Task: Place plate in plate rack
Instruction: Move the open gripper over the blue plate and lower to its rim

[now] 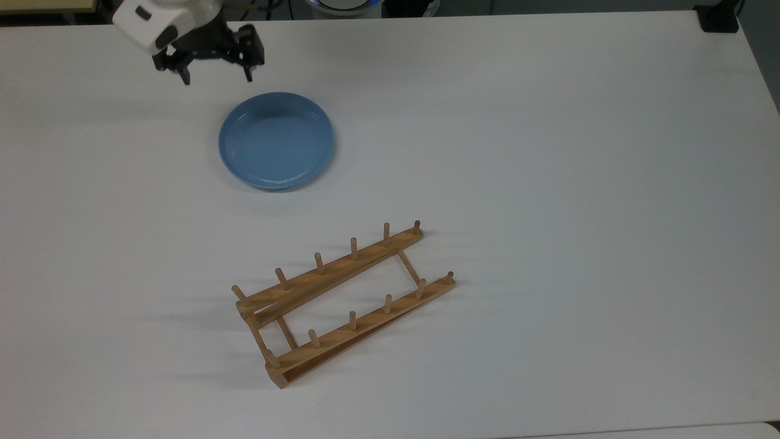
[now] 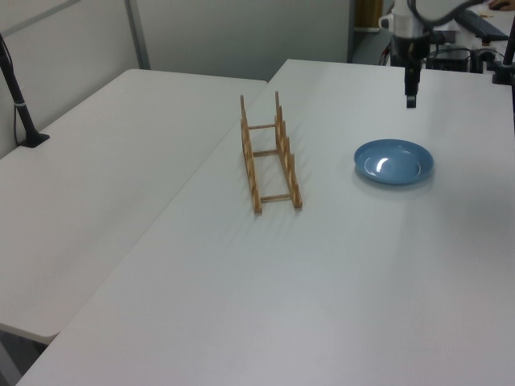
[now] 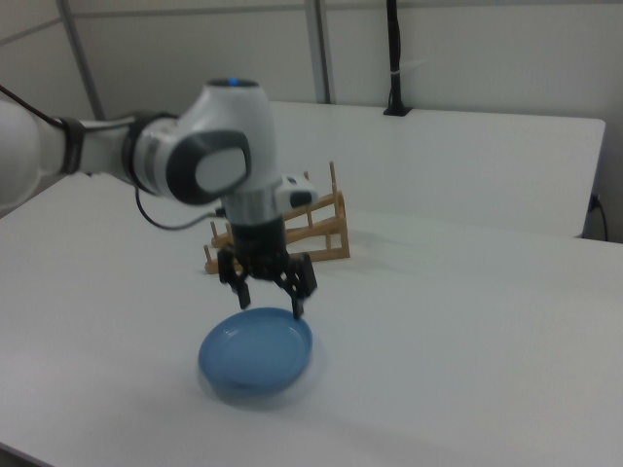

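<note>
Plainly, this was the approach step: the gripper (image 1: pixel 216 77) hung in the air with its fingers spread and nothing between them, near the plate (image 1: pixel 276 141) but not touching it. In the top view it sat above and toward the top view's left of the plate's far rim; in the right view it only seemed to hover over the rim on the side nearer the rack (image 1: pixel 341 300), because it was high up.

The plate lay flat and face up on the worktop (image 1: pixel 548 183), well apart from the rack. The rack stood empty on the worktop, its two rails set at a slant in the top view, pegs pointing up.

By my judgement nothing of the task proper was done yet. The next move called for lowering the gripper so that one finger went inside the rim and the other outside it, then closing on that edge. A flat, glossy plate offers little else to hold, so the pinch could slip. After that the plate would have to be lifted, tipped on edge and lined up with a gap between pegs.
</note>
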### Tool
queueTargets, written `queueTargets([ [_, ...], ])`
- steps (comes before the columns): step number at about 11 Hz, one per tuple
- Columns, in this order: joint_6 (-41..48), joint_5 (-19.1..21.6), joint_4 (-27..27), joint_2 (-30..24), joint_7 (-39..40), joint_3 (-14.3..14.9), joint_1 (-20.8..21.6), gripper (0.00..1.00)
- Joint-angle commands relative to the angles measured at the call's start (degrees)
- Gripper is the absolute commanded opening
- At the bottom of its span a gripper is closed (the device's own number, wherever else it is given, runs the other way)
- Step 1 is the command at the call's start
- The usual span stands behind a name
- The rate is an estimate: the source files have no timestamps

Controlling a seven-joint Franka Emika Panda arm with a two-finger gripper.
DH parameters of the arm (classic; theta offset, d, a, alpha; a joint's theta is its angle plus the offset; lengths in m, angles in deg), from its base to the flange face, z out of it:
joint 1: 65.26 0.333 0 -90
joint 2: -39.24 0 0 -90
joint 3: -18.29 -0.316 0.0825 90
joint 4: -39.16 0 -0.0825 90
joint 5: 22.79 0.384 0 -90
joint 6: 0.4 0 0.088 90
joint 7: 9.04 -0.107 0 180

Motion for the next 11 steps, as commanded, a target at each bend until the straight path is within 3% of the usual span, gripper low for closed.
queueTargets([
  [1, -8.12, 0.21, 4.76, 3.2, 0.05, 0.41, -2.51, 1.0],
  [4, -11.55, 1.79, 4.67, 8.04, -5.19, 0.41, -3.49, 1.0],
  [5, -12.96, 1.89, 4.67, 9.18, -8.0, 0.32, -3.32, 0.95],
  [6, -13.76, 1.97, 4.58, 9.98, -11.08, 0.32, -3.14, 0.83],
  [7, -14.2, 3.02, 4.49, 10.33, -13.81, 0.23, -2.96, 0.56],
  [8, -14.29, 3.72, 4.41, 10.6, -14.79, 0.23, -2.7, 0.38],
  [9, -14.29, 4.08, 4.41, 10.69, -14.97, 0.14, -2.52, 0.26],
  [11, -14.21, 5.39, 4.14, 11.21, -15.59, -0.21, -2.35, 0.21],
])
